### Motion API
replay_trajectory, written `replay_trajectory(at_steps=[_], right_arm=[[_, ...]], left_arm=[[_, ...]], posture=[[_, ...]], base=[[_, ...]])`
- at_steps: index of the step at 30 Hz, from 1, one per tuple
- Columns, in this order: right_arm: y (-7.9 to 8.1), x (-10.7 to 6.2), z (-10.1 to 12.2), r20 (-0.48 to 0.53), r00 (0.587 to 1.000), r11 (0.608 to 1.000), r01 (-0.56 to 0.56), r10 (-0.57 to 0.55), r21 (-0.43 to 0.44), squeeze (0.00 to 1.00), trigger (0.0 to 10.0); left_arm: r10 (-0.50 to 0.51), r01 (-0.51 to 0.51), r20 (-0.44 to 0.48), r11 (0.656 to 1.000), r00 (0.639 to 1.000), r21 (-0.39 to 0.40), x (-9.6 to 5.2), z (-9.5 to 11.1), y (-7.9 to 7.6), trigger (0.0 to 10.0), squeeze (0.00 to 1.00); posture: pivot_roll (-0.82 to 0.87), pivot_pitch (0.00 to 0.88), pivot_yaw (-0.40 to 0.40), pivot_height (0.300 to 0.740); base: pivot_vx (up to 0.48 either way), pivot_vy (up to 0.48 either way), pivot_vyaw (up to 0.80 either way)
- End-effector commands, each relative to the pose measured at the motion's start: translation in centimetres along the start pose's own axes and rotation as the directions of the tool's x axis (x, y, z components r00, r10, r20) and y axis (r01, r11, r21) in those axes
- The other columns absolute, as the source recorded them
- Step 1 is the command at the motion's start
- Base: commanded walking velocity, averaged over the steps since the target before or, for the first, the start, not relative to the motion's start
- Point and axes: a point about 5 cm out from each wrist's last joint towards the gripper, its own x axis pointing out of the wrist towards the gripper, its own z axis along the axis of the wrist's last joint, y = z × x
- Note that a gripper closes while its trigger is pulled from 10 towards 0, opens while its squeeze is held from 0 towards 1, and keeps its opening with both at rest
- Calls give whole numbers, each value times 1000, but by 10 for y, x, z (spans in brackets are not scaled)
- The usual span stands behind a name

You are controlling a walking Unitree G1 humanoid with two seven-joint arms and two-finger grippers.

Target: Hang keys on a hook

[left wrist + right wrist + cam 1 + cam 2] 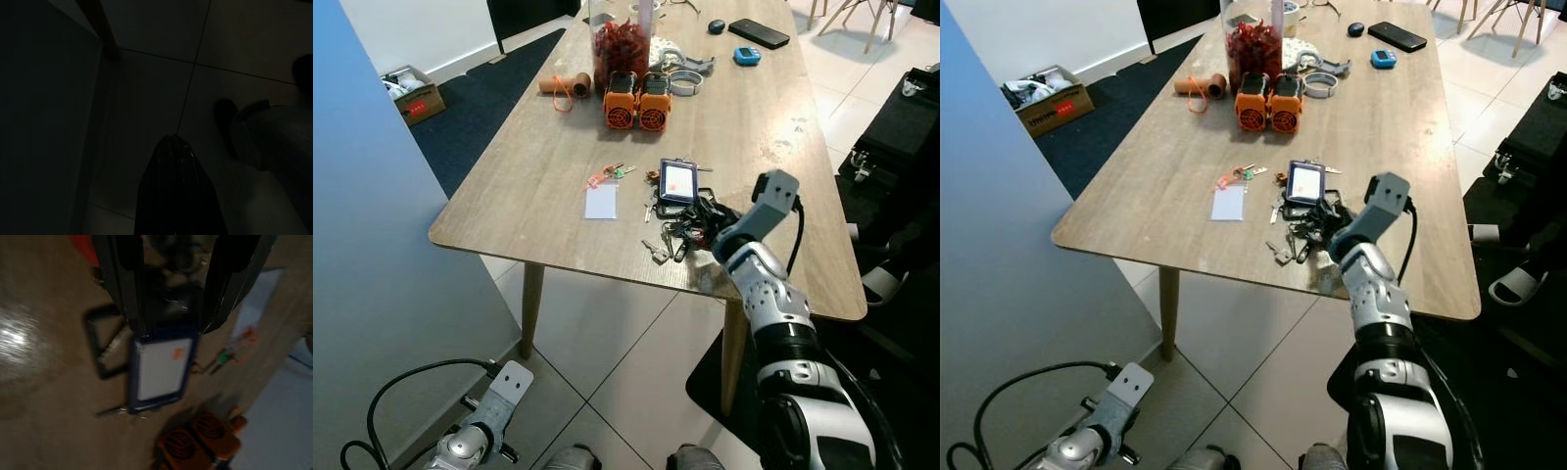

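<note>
Right arm is stretched forward over the near edge of the table (538,176), forearm angled up from the elbow, wrist bent so the right gripper (172,328) points nearly level into the keys (683,231). The key pile sits close to the near edge, toward the right corner, a dark tangle with a couple of silver keys poking out toward me. Through the wrist cam I can see the two black fingers (122,279) spread fairly wide, straddling the top of the bunch, nothing pinched between them that I can make out. That view is blurry though.

Just past the keys, touching the pile, lies a blue badge holder (676,181) with a white card and an orange dot. Left of it there's a small white card (601,202) and a little set of orange and green tags (609,174), both lying flat and apart from the pile.

Further back toward the far edge: two orange fans (637,101) side by side, a jar (620,47) of red stuff behind them, a cork roll (564,85), and a phone (759,32).

Left arm hangs down by my side over the floor tiles, left gripper (172,196) pointing at the floor. That cam is really dark, can't tell how its fingers stand.
</note>
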Motion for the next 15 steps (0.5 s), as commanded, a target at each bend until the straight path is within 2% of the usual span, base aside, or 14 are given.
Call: replay_trajectory(at_steps=[1,3,4,5,6,7,15], right_arm=[[5,1,-8,-43,999,1000,-19,19,13,894,10000],[7,1,-9,-48,999,1000,-25,26,12,894,10000],[9,2,-10,-56,998,999,-32,32,6,984,10000],[10,2,-12,-62,997,999,-36,36,1,925,10000],[11,2,-12,-66,997,999,-37,37,-2,925,10000],[11,2,-13,-74,996,999,-41,40,-7,0,10000],[13,2,-19,-118,991,997,-65,59,-48,0,10000]], left_arm=[[-6,6,-25,1000,1000,6,-1,-7,-3,10000,0],[-5,6,-26,1000,1000,6,-1,-7,-3,10000,0],[-5,5,-26,1000,1000,6,-1,-7,-3,10000,0],[-5,5,-27,1000,1000,6,-2,-7,-3,10000,0],[-5,5,-27,1000,1000,6,-2,-7,-3,10000,0],[-5,6,-27,1000,1000,7,-2,-7,-3,10000,0],[-8,8,-31,1000,999,14,-2,-8,-3,10000,0]], posture=[[66,105,16,740],[66,105,16,740],[66,106,16,740],[66,106,16,740],[66,106,15,740],[66,107,16,740],[66,110,18,740]], base=[[0,0,0],[0,0,0],[0,0,0],[0,0,0],[0,0,0],[0,0,0],[0,0,0]])
